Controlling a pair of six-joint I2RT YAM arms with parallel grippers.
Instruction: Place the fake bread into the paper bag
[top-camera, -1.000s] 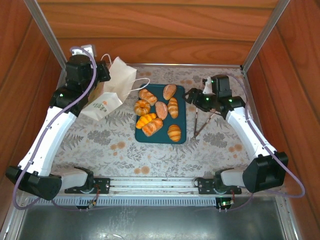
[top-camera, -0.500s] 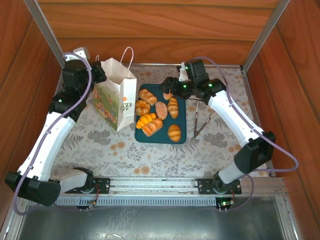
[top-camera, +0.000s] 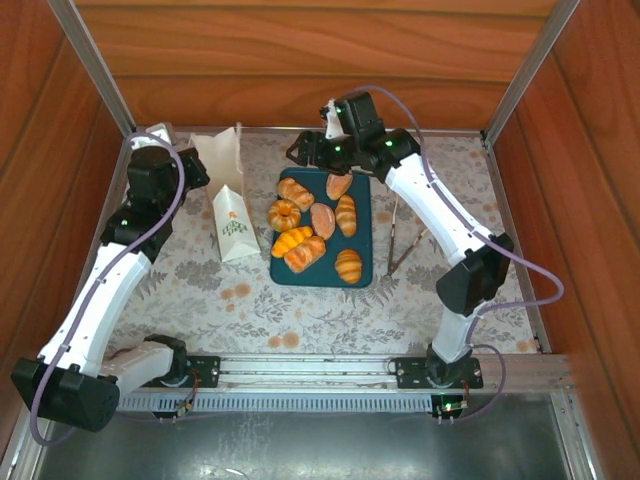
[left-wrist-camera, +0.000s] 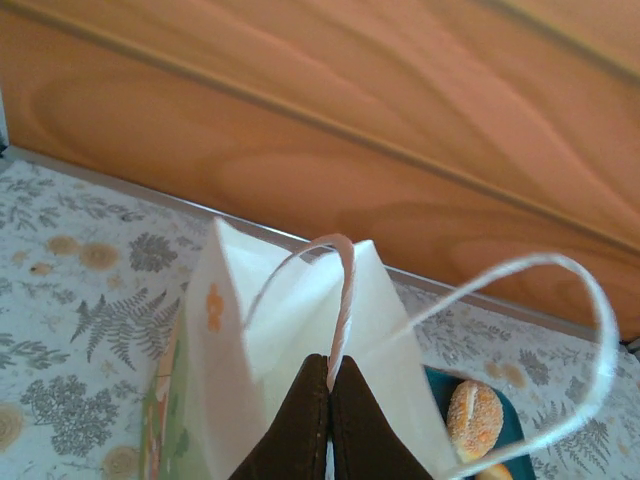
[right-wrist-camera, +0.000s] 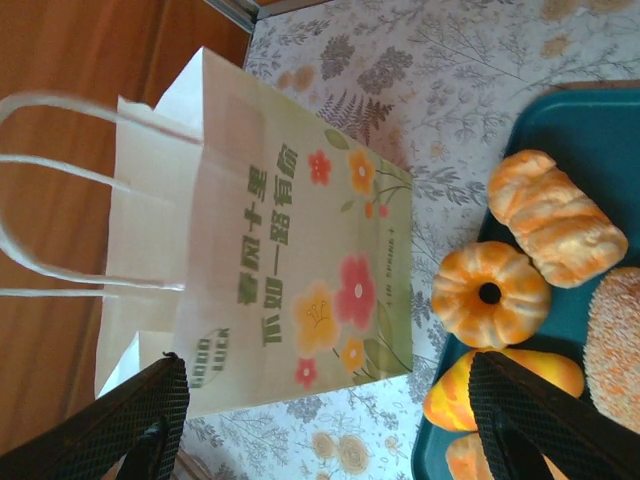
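The fake bread (top-camera: 323, 219) lies on a dark teal tray (top-camera: 360, 262) in the middle of the surface (top-camera: 250, 300), toward its far edge; none of it is in the paper bag (top-camera: 230, 215). The bag stands upright just left of the tray, near the far left corner.

From above, the bag shows its narrow side with the green logo. The right wrist view shows its broad face instead, with a pastel flower band and green lettering, and both white handles reaching toward the wooden wall. That view also picks out a ring bun (right-wrist-camera: 490, 293) and a striped roll (right-wrist-camera: 555, 215) at the tray's edge nearest the bag.

The left wrist view looks down into the bag's open mouth. There the left tool (left-wrist-camera: 328, 385) has its fingers pressed together on one cord handle (left-wrist-camera: 343, 300), a grip the overhead view does not make clear.

The right tool (top-camera: 303, 153) hangs over the tray's far left corner, beside the bag, its fingers (right-wrist-camera: 540, 420) spread apart and holding nothing.

A pair of tongs (top-camera: 405, 240) lies on the surface right of the tray.
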